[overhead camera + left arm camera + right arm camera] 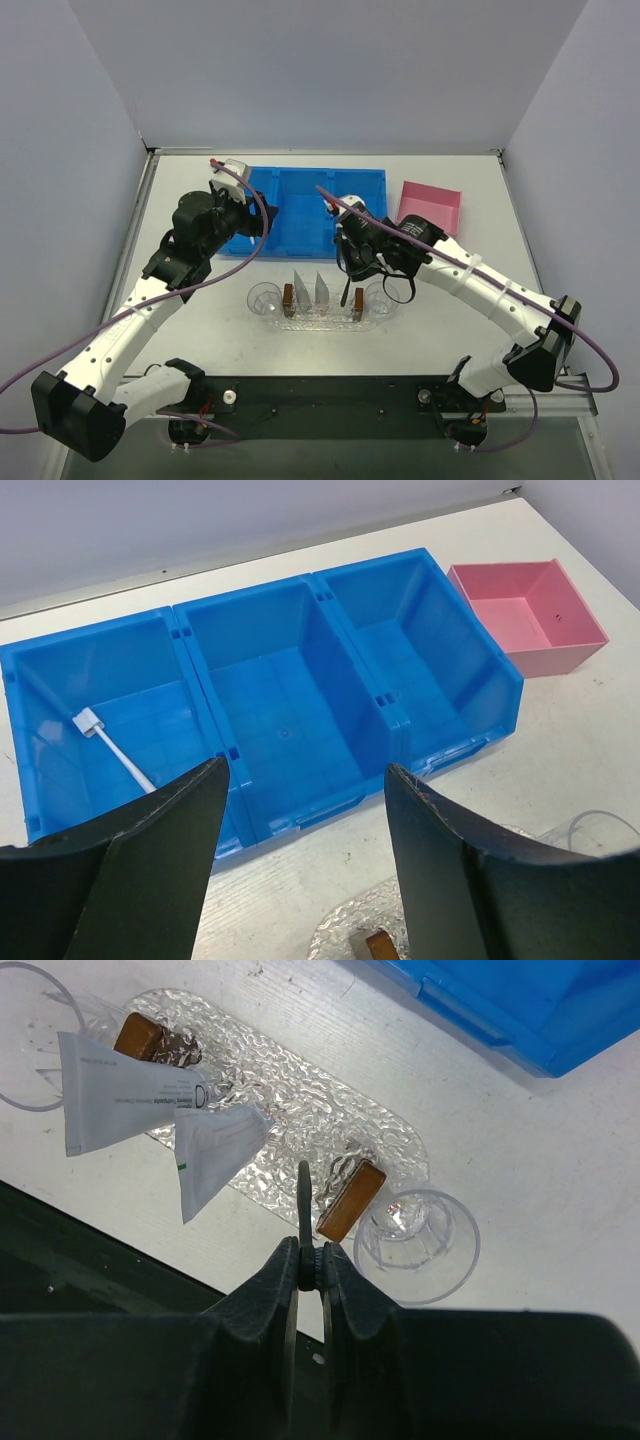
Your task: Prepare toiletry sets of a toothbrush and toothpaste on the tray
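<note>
Right wrist view: the right pincer [312,1260] is seen clenched on the black toothbrush [303,1205], which is viewed almost end-on as a thin dark strip pointing down twd the tray [300,1100]. Whether its tip touches the tray cannot be told. The tray lies flat on the bench [560,1160], just in front of the blue bin [540,1010]. Two toothpaste tubes [112,1092] are seen on it side by side, flat crimped ends twd the camera; caps cannot be made out. A brown block [350,1200] is set near each end of the tray, and a clear cup [420,1245] is placed at each rounded end. The toothbrush is held betw. the nearer tube and the nearer block.

Top external view: the black toothbrush [345,293] is shown hanging roughly upright under the right pincer [350,268], over the right part of the tray [320,318].

Left wrist view: the left pincer [305,770] is released, fingers spread wide, nothing betw. them. It is held above the near edge of the bin. The white toothbrush [115,750] is seen lying in the bin's left compartment; the middle and right compartments hold nothing visible. A pink box [525,615] is placed just beside the bin's right end
</note>
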You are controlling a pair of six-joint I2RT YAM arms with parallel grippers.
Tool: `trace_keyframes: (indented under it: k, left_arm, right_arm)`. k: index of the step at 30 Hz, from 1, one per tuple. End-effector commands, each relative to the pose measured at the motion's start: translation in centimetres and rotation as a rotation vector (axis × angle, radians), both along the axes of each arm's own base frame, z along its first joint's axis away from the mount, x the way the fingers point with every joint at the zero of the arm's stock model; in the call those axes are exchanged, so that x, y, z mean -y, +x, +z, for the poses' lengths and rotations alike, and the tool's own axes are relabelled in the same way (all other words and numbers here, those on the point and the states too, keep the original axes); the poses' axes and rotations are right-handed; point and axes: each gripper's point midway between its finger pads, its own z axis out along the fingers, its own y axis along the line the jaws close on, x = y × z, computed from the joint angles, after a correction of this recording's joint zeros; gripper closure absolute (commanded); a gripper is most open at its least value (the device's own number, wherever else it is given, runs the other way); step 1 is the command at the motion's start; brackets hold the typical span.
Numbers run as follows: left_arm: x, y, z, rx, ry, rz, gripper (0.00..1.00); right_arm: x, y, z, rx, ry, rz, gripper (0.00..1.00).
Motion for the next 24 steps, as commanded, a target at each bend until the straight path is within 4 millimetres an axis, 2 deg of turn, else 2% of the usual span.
trace_keyframes:
  k: [1, 24]
  left_arm:
    - [-0.2, 0.2, 0.8, 0.027, -0.004, 0.012, 0.26]
    - [-0.3, 0.3, 0.7, 0.027, 0.000, 0.014, 0.27]
  right_arm:
    - [-0.2, 0.8, 0.5, 0.026, -0.030, 0.012, 1.00]
    - [-0.4, 1.0, -1.2, 0.001, -0.075, 0.010, 1.00]
